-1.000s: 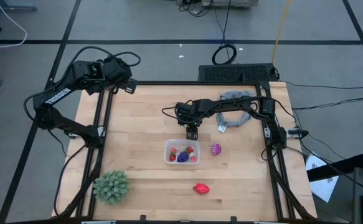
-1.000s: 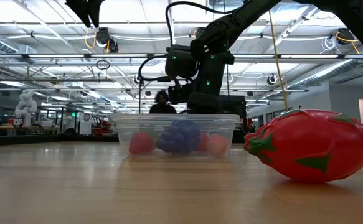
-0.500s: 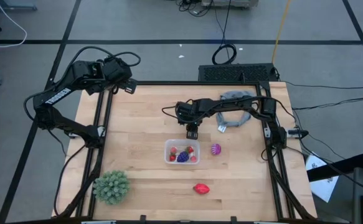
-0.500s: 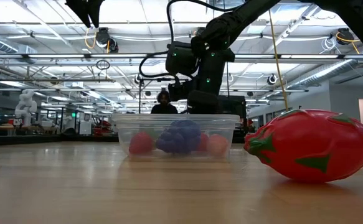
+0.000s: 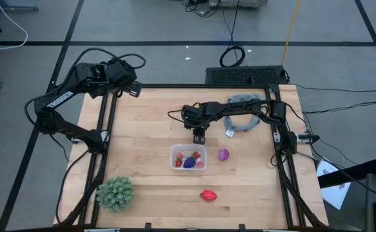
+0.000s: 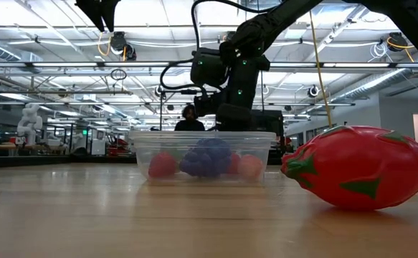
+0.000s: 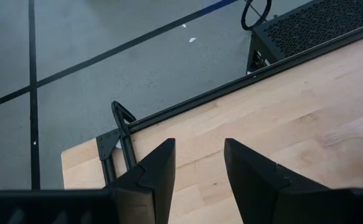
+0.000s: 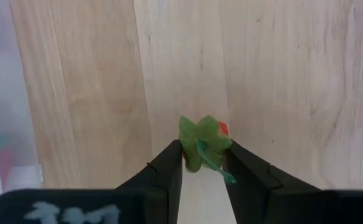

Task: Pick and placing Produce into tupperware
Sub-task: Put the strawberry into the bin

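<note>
One berry [image 8: 205, 144] pinched in my right claw [image 8: 203, 163] just behind the tub [image 5: 188, 158]; next I carry it over the rim and drop. Left claw [image 7: 197, 163] sits half-open, empty.

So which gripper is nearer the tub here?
Right. The right gripper hangs just beyond the tub's far rim, shut on a small strawberry. The left gripper waits at the table's far left corner.
</note>
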Available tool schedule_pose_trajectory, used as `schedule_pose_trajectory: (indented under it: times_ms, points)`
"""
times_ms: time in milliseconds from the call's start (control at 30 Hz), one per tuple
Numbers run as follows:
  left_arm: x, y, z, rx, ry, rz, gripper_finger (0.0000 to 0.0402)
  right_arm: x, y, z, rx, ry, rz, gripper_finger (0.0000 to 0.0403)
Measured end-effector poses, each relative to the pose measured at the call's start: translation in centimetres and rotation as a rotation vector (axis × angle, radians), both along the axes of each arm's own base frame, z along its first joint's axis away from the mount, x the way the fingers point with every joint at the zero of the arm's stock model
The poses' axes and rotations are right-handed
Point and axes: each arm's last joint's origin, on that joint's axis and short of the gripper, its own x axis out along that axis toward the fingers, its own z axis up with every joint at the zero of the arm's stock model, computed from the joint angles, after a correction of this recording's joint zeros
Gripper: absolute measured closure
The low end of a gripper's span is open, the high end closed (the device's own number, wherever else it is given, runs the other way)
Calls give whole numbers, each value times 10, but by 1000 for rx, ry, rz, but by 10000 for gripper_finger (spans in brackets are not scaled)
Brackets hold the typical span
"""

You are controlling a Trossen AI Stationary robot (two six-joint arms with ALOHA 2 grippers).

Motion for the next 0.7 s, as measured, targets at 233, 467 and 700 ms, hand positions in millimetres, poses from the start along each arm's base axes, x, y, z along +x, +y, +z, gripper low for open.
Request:
schedule_pose_trajectory:
  times_ms: [233, 467, 700]
  points:
    - [7, 3, -4, -10, 24, -1, 259, 2, -1, 35, -36, -16, 5, 309]
    - [21, 8, -14, -31, 89, -26, 259, -3, 22, 82, -30, -109, 4, 309]
    - [32, 13, -21, -43, 135, -42, 259, -8, 84, 107, 3, -174, 79, 309]
